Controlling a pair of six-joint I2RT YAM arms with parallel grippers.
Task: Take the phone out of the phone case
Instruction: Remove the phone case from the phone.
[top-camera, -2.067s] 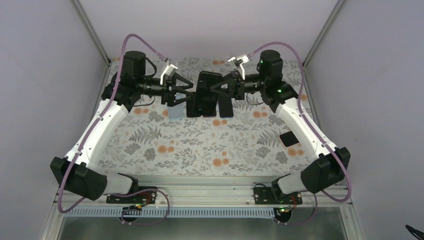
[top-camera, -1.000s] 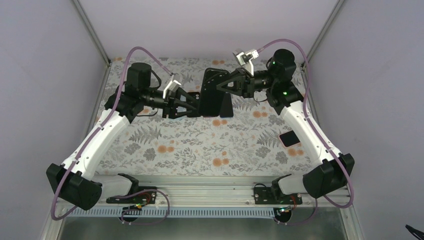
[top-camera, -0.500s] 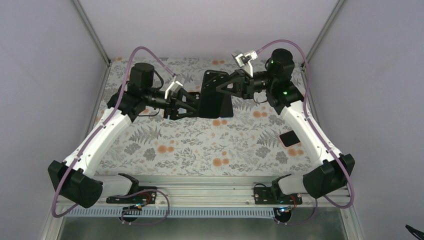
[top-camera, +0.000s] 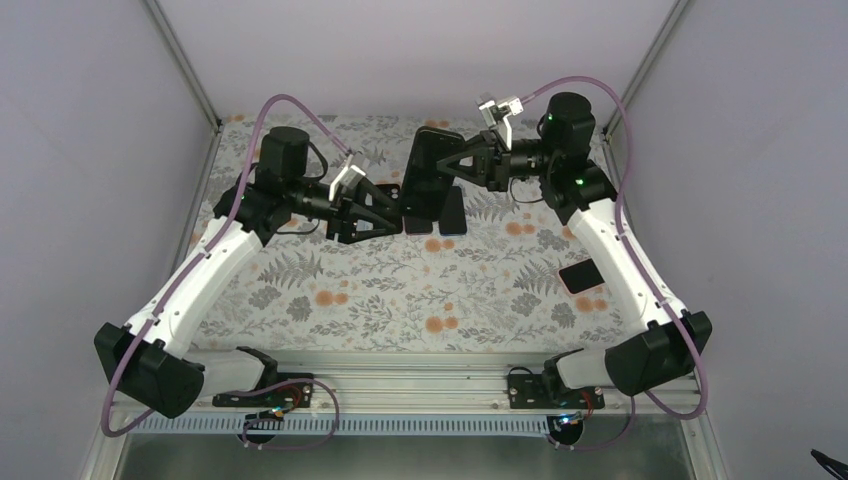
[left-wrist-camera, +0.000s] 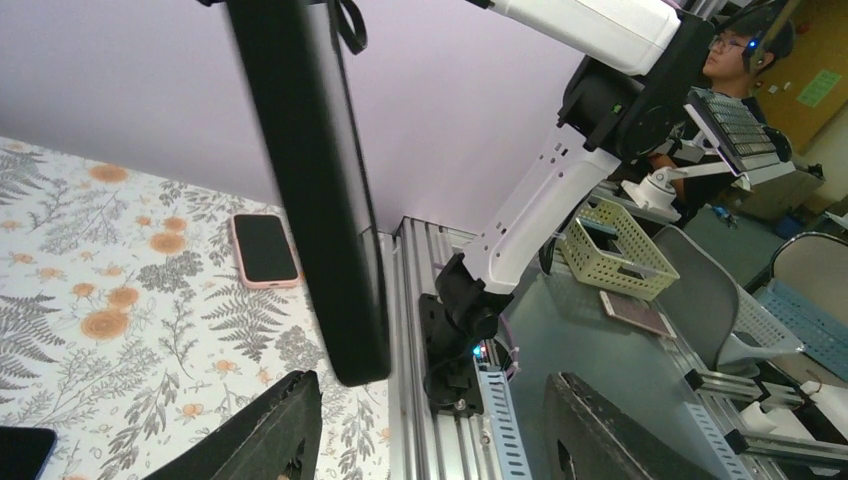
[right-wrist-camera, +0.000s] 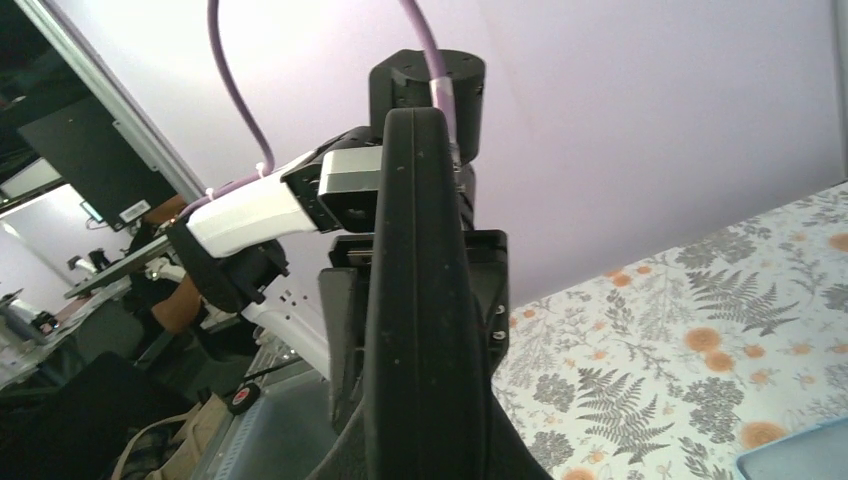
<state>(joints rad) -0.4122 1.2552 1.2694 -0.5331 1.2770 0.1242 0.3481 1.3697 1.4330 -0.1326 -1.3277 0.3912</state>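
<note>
My right gripper (top-camera: 447, 166) is shut on a black phone case (top-camera: 428, 180) and holds it upright above the back middle of the table. The case shows edge-on in the right wrist view (right-wrist-camera: 420, 300), filling the space between my right gripper's (right-wrist-camera: 420, 430) fingers. I cannot tell whether the phone sits inside it. My left gripper (top-camera: 396, 214) is open at the case's lower end. In the left wrist view the case (left-wrist-camera: 320, 200) hangs just beyond my part-open left gripper (left-wrist-camera: 432, 380), and nothing sits between its fingers.
A dark phone with a blue rim (top-camera: 452, 214) lies flat on the floral mat under the held case. A pink-cased phone (top-camera: 580, 275) lies at the right, also in the left wrist view (left-wrist-camera: 263, 248). The aluminium rail (top-camera: 400, 375) runs along the near edge.
My right gripper has moved the black case only slightly. My left gripper has dropped slightly and now sits open at the case's lower end.
</note>
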